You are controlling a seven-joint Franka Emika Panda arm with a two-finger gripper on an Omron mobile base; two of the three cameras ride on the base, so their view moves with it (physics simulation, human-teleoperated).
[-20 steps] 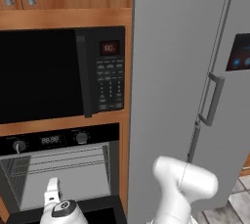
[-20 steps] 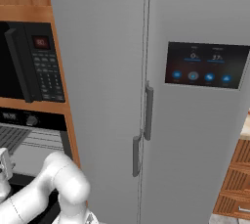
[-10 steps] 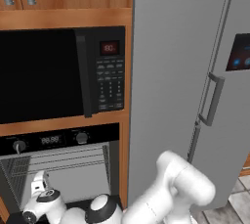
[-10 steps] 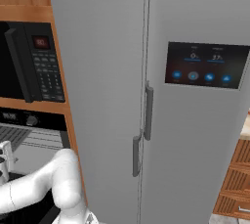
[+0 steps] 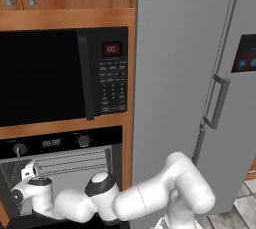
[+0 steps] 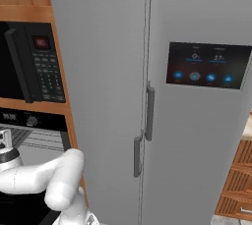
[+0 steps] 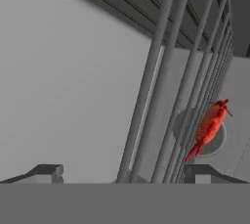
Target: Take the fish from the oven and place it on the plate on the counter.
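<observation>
Glossy white rounded arm [image 5: 165, 193] segments, dark joint bands; tool [image 7: 122, 171] tips look dark grey.

Open cavity of the black built-in wall oven [image 5: 65, 145]: grey wire rack bars [image 7: 171, 86] run close-set across the hand view, barring passage between them. Small red-orange fish [image 7: 209, 127] lies among the bars towards the rack's right edge. Plain grey oven wall [image 7: 63, 81] bounds the left side, unobstructed.
</observation>
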